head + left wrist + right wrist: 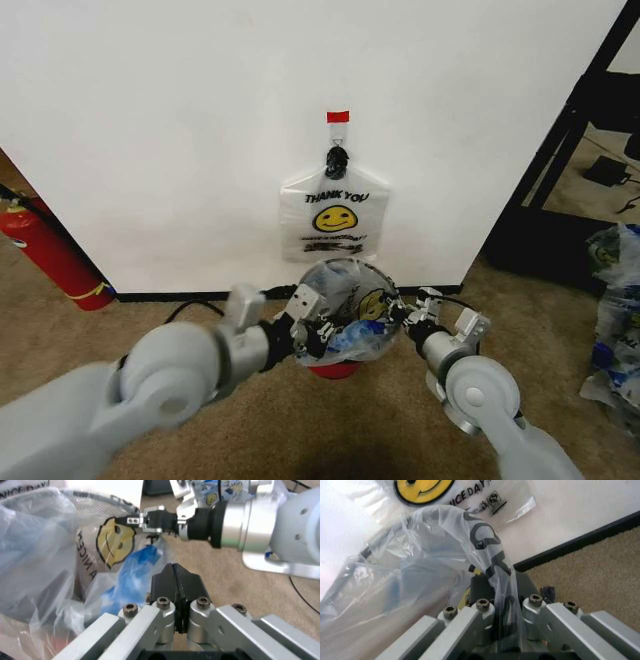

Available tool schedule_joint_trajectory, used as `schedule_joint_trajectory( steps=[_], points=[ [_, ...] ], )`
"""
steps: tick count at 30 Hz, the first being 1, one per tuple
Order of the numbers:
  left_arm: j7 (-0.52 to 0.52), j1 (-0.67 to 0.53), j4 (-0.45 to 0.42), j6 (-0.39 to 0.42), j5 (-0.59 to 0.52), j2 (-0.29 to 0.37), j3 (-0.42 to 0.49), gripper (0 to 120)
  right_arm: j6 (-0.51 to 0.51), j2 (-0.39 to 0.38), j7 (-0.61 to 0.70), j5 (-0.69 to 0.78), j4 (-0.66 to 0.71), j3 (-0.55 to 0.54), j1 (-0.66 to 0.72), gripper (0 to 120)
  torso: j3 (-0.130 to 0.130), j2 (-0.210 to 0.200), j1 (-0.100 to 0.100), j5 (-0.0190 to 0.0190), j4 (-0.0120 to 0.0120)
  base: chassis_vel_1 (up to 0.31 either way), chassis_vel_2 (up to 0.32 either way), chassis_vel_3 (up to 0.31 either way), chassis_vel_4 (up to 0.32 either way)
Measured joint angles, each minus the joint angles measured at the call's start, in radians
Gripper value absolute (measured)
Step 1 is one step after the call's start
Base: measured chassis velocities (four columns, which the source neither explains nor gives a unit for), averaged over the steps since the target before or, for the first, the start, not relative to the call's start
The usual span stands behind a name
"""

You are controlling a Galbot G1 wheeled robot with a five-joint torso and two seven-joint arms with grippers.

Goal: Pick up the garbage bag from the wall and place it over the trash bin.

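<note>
Against the white wall [150, 120], both grippers are at the garbage bag [352, 305] over the trash bin [335, 368]: left gripper [312, 335] shut with nothing visibly between its jaws, right gripper [412, 312] clamped on film; seating likely follows.

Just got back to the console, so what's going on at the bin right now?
Both arms are at the bin, which stands on the carpet below the wall. The bag is spread over the bin's mouth. The left gripper is at the bin's left side, its jaws shut with nothing visibly between them. The right gripper is at the right side, jaws shut on a strip of the bag. Another smiley bag hangs from the hook on the wall above.
</note>
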Motion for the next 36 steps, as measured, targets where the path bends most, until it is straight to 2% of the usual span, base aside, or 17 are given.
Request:
schedule_joint_trajectory(
  steps=[1,2,4,5,7,12,14,18,20,27,28,34,36],
  points=[
    [0.0,0.009,-0.009,-0.001,0.001,-0.001,-0.003,0,0.0,0.002,0.001,0.0,-0.001,0.0,0.001,1,0.0,0.0,0.0,-0.0004,-0.0001,0.0,0.0,0.0,0.0],
    [0.0,0.016,-0.016,-0.002,0.001,-0.002,-0.004,0,0.0,0.004,0.002,-0.001,-0.003,0.0,0.001,1,0.0,0.0,0.0,-0.0026,-0.0007,0.0,0.0,0.0,0.0],
    [0.001,0.022,-0.02,-0.003,0.002,-0.002,-0.004,0,0.0,0.006,0.003,-0.002,-0.004,0.0,0.001,1,0.0,0.0,0.0,-0.0021,-0.0007,0.0,0.0,0.0,0.0],
    [0.002,0.027,-0.023,-0.003,0.004,-0.001,-0.003,0,0.0,0.008,0.003,-0.004,-0.004,0.001,0.0,1,0.0,0.0,0.0,-0.0005,-0.0004,0.0,0.0,0.0,0.0],
    [0.004,0.033,-0.02,-0.005,0.015,-0.004,-0.001,0,0.0,0.008,0.003,-0.004,-0.003,0.001,-0.004,1,0.0,0.0,0.0,-0.0021,-0.0002,0.0,0.0,0.0,0.0],
    [0.003,0.013,0.015,-0.008,0.035,-0.014,-0.001,0,0.0,0.002,0.002,-0.004,0.0,0.002,-0.005,1,0.0,0.0,0.0,-0.0016,-0.0002,0.0,0.0,0.0,0.0],
    [0.0,0.002,0.03,-0.008,0.035,-0.018,-0.002,5,0.0,0.001,0.002,-0.004,0.001,0.003,-0.005,1,0.0,0.0,0.0,-0.0014,-0.0003,0.0,0.0,0.0,0.0],
    [-0.001,-0.014,0.062,0.002,0.02,-0.02,-0.002,25,0.0,-0.003,-0.001,-0.004,0.003,0.003,-0.005,1,0.0,0.0,0.0,-0.0014,-0.0001,0.0,0.0,0.0,0.0],
    [-0.001,-0.014,0.066,0.004,0.019,-0.02,0.002,28,0.0,-0.003,-0.002,-0.004,0.003,0.002,-0.005,1,0.0,0.0,0.0,-0.0014,-0.0002,0.0,0.0,0.0,0.0],
    [0.004,-0.037,0.101,0.011,0.005,-0.037,0.044,58,-0.002,-0.003,-0.005,-0.005,0.005,-0.001,-0.005,1,0.0,0.0,0.0,-0.0014,-0.0002,0.0,0.0,0.0,0.0],
    [0.004,-0.037,0.101,0.011,0.005,-0.037,0.044,58,-0.002,-0.003,-0.005,-0.005,0.005,-0.001,-0.005,1,0.0,0.0,0.0,-0.0014,-0.0002,0.0,0.0,0.0,0.0],
    [0.004,-0.056,0.122,0.011,-0.008,-0.046,0.053,84,-0.003,-0.009,-0.007,-0.004,0.006,-0.001,-0.004,1,0.0,0.0,0.0,-0.0014,-0.0002,0.0,0.0,0.0,0.0],
    [0.006,-0.056,0.126,0.011,-0.008,-0.046,0.056,88,-0.003,-0.009,-0.007,-0.003,0.006,-0.002,-0.003,1,0.0,0.0,0.0,-0.0014,-0.0002,0.0,0.0,0.0,0.0]
  ],
)
